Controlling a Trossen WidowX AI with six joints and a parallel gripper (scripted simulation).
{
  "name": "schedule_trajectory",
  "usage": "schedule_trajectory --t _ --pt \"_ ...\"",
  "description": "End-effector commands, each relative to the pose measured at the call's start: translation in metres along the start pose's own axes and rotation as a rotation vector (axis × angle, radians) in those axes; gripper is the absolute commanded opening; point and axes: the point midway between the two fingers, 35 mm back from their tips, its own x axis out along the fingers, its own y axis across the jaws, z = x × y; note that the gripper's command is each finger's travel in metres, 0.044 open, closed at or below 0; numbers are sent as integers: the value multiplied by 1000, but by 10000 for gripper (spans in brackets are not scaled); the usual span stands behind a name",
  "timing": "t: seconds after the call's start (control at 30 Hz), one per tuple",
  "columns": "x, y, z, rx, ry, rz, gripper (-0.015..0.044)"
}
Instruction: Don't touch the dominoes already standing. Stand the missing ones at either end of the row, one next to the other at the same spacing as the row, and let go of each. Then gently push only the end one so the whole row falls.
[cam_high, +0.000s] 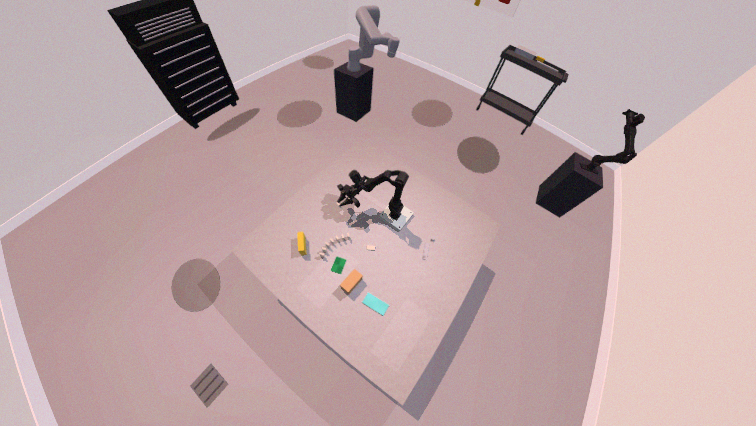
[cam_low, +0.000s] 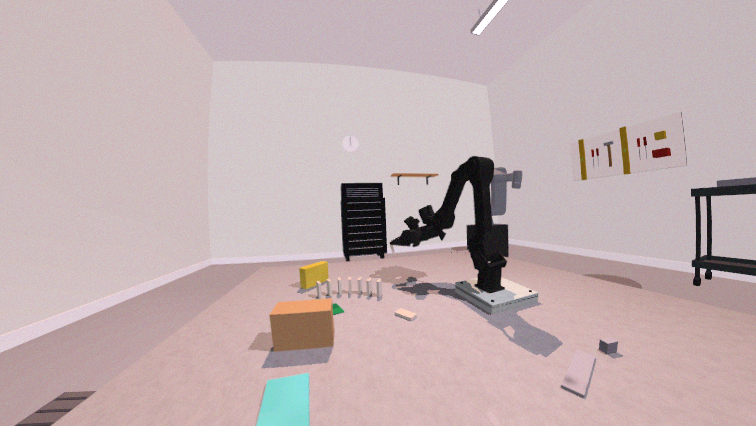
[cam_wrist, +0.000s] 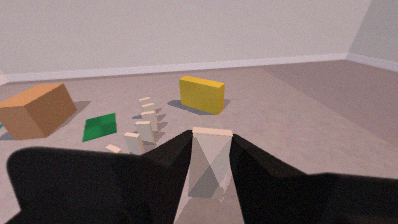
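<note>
One pale domino (cam_low: 393, 248) (cam_wrist: 212, 150) is hanging pinched in the tool (cam_high: 341, 204) (cam_low: 392, 243) (cam_wrist: 211, 138), high beside the standing domino row (cam_high: 334, 245) (cam_low: 349, 287) (cam_wrist: 144, 131); placing it well means lowering it upright, matching the curve's spacing, then releasing without brushing its neighbor.

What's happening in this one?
The arm's gripper is shut on a domino, held up off the table. A curved row of dominoes stands near the yellow block. One loose domino lies flat, apart from the row. The held one is not placed yet, and the row has not been toppled.
</note>
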Motion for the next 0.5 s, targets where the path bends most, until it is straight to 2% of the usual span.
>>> schedule_trajectory --t 0.0,0.47 --pt "-8 8 1 -26 -44 22 107" --pt "-29 35 -3 -106 -139 86 107"
